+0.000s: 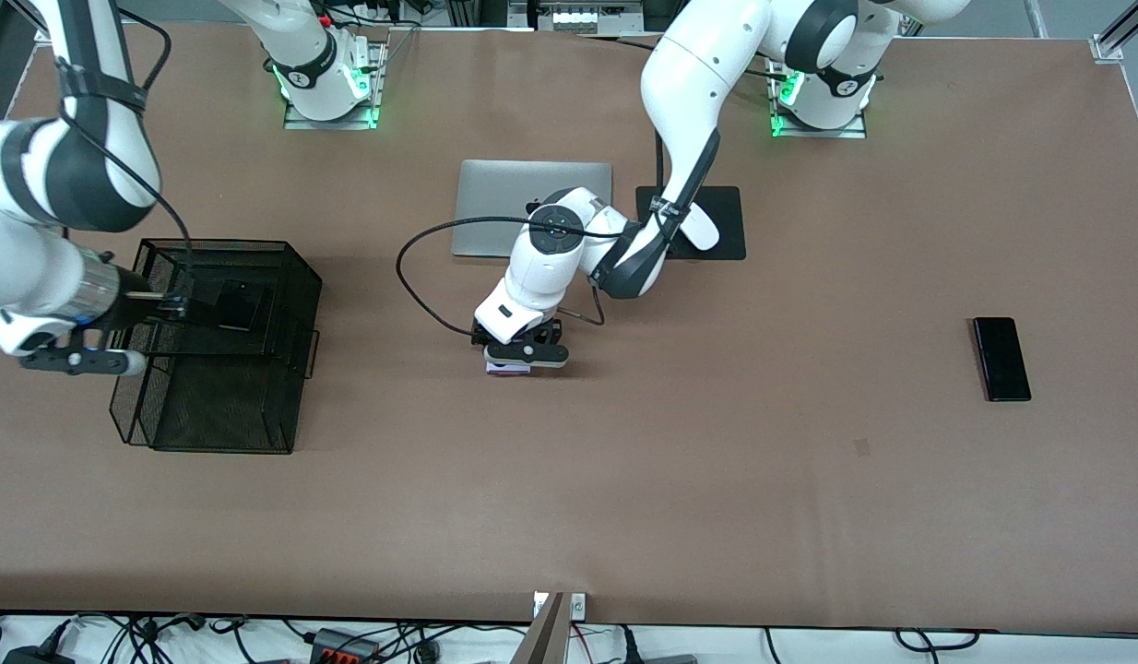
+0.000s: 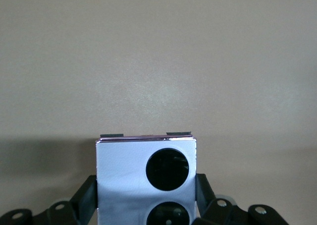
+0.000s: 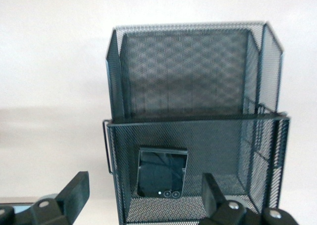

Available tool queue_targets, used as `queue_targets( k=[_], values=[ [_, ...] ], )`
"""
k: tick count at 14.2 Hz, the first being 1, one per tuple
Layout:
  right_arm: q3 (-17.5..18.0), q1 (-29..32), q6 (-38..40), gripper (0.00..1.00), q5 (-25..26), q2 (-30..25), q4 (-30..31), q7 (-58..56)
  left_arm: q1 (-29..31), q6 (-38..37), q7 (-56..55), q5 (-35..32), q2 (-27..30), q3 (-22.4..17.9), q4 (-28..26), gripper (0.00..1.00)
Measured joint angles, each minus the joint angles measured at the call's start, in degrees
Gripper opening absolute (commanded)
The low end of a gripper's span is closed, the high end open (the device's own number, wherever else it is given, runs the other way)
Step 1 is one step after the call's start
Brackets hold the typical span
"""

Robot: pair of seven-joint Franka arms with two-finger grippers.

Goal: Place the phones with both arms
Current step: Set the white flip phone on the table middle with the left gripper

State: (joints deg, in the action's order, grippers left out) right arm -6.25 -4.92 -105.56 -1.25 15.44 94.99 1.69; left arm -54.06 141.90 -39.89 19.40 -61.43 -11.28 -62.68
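Front view — lavender phone (image 1: 508, 369) mostly hidden under clenched left claw (image 1: 523, 354); right claw (image 1: 117, 361) released.

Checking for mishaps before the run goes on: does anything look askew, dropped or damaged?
Nothing stands out. The black flip phone lies flat in the mesh basket, the lavender phone sits squarely in the left claw, and the black slab lies undisturbed.

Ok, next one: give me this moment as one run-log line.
left end effector: shut on lavender phone, mid-table | right end effector: open over mesh basket | black flip phone: in basket | black slab phone: on table
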Motion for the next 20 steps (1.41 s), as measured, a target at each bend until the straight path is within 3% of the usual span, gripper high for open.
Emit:
queue_targets(
  k=[2,3,4,5,6,11,14,18,20],
  values=[
    [0.08,-0.01,0.22,1.0,0.0,0.03,-1.28,-0.01,-1.23,0.43,0.02,-0.01,-0.99,-0.94,0.19,0.41],
    [0.17,-0.04,0.22,1.0,0.0,0.06,-1.5,0.01,-1.54,0.54,0.04,-0.01,-1.39,-1.16,0.3,0.47],
    [0.35,-0.16,0.22,1.0,0.0,0.09,-1.69,0.04,-1.74,0.58,0.08,-0.01,-1.7,-1.28,0.32,0.63],
    [0.52,-0.51,0.23,1.0,0.0,0.12,-1.8,0.09,-1.82,0.61,0.12,-0.02,-1.92,-1.33,0.34,0.87],
    [0.73,-0.84,0.27,1.0,-0.04,0.22,-1.8,0.28,-1.85,0.61,0.15,-0.02,-2.15,-1.48,0.35,1.0],
    [0.88,-1.26,0.55,1.0,-0.06,1.06,-1.97,-0.8,-1.73,0.82,0.39,-0.03,-2.28,-2.55,1.46,1.0],
    [0.9,-1.3,0.58,1.0,-0.06,1.11,-2.18,-1.69,-0.05,-1.57,2.33,-0.04,0.5,-3.44,2.16,1.0],
    [1.02,-2.14,0.54,1.0,-0.11,1.58,-2.19,-2.2,7.98,-9.45,14.97,-0.05,9.07,-2.94,0.45,1.0],
    [1.18,-4.54,-0.78,1.0,-0.15,2.13,-2.21,-2.24,14.71,-12.88,22.23,-0.05,14.68,0.2,-2.83,1.0]
  ],
)
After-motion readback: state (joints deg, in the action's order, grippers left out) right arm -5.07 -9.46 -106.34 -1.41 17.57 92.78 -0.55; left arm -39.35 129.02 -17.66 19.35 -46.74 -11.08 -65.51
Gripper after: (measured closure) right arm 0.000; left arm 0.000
